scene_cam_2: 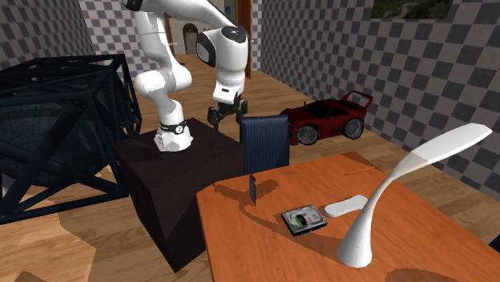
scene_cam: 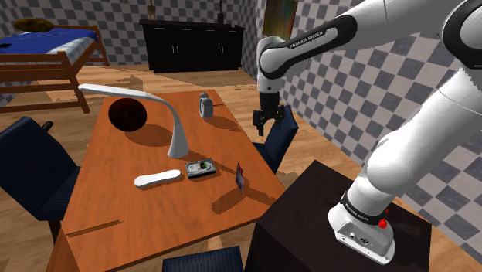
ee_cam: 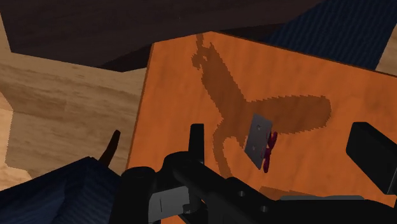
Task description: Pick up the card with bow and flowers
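The card stands upright near the table's edge closest to the stand; it is small and grey with a dark red bow on one face. It also shows as a thin dark slip in the second exterior view. Through the wrist camera I see the card from above, between the fingers' lines and far below them. My gripper hangs open, beside the top of the blue chair's back and apart from the card. Its fingers stand wide apart with nothing between them. From the second exterior camera the gripper hovers over the stand's side of the table.
On the orange table stand a white bent lamp, a dark ball, a grey clock, a hard drive and a white oblong piece. A blue chair sits at the table's side, near the stand. A red toy car is on the floor.
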`<act>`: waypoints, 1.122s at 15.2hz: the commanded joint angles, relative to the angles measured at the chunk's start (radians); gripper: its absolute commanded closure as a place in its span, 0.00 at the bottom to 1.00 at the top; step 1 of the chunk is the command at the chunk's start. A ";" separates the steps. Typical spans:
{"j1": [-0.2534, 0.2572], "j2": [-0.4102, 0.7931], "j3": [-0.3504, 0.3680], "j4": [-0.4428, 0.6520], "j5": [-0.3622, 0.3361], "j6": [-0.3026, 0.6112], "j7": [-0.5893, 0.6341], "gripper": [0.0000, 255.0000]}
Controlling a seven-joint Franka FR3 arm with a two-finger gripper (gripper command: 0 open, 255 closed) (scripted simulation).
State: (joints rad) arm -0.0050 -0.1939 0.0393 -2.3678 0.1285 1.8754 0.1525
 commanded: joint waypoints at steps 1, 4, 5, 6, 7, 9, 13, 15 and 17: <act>0.001 0.080 0.006 0.022 0.016 0.043 0.035 0.00; 0.003 0.203 0.010 0.067 0.038 0.096 0.081 0.00; 0.004 0.244 0.010 0.085 0.045 0.112 0.095 0.00; 0.005 0.286 0.011 0.103 0.053 0.127 0.109 0.00; 0.005 0.327 0.011 0.123 0.060 0.140 0.122 0.00; 0.007 0.409 0.010 0.165 0.076 0.165 0.148 0.00; 0.007 0.574 0.008 0.262 0.108 0.203 0.195 0.00; 0.007 0.656 0.006 0.316 0.125 0.216 0.217 0.00; 0.006 0.738 0.005 0.374 0.142 0.225 0.239 0.00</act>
State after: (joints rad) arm -0.0008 0.5045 0.0433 -2.0140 0.2588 2.0881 0.3784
